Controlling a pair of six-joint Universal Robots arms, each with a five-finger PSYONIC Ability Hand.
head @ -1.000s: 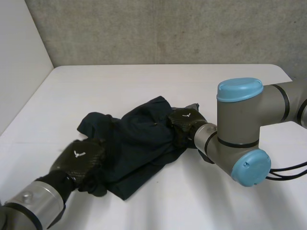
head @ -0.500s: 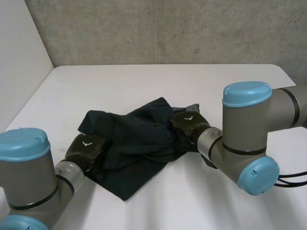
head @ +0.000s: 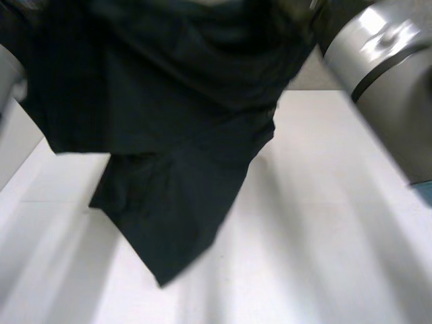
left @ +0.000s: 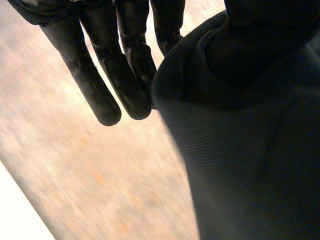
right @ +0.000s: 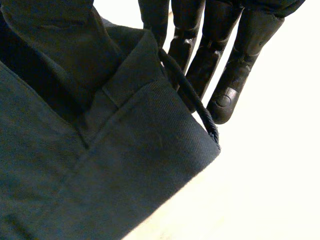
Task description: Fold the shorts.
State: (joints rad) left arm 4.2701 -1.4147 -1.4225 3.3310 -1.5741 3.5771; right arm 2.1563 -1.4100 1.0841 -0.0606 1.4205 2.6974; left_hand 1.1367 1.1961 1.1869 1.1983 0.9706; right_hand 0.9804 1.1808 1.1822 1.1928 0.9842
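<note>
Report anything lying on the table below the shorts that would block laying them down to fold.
Nothing visible does. The shorts hang in the air above the table, and the surface that shows below and beside them is bare white. What lies behind the hanging cloth is hidden.

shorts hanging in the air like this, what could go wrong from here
1. The shorts hang bunched and lopsided, one end drooping toward the table, so they may land crumpled.
2. The right hand pinches them near an edge beside a loose cord; that hold could slip.
3. The left hand looks to have a shallow pinch too.
</note>
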